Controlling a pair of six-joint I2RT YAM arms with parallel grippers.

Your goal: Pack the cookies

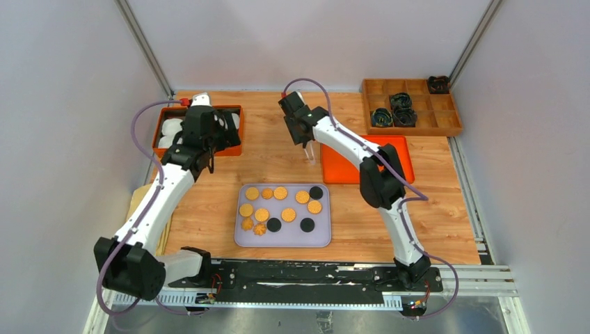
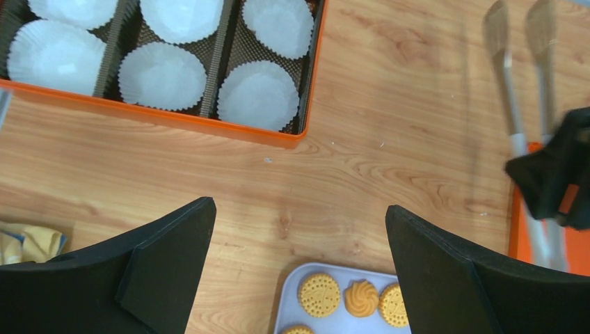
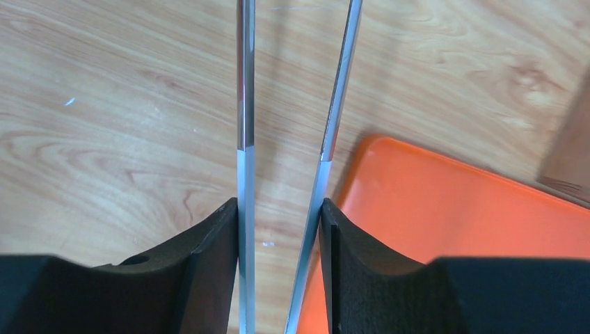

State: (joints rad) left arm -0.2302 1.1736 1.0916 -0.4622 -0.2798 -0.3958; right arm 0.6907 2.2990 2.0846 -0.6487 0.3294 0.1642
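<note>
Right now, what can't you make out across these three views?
- count of paper cups: the left arm covers their orange tray in top view; left wrist view crops it.
- dark items in the wooden box: too small in top view to identify.
- tongs tips: cut by the top edge in right wrist view, where the right tool clamps the handles.
- cookies: mostly cropped by the bottom edge in left wrist view.

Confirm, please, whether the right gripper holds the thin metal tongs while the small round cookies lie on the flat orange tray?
Not quite: the top external view shows the small round cookies lying on the pale lilac rectangular tray, not the flat orange tray. The right gripper does hold the thin metal tongs.
</note>
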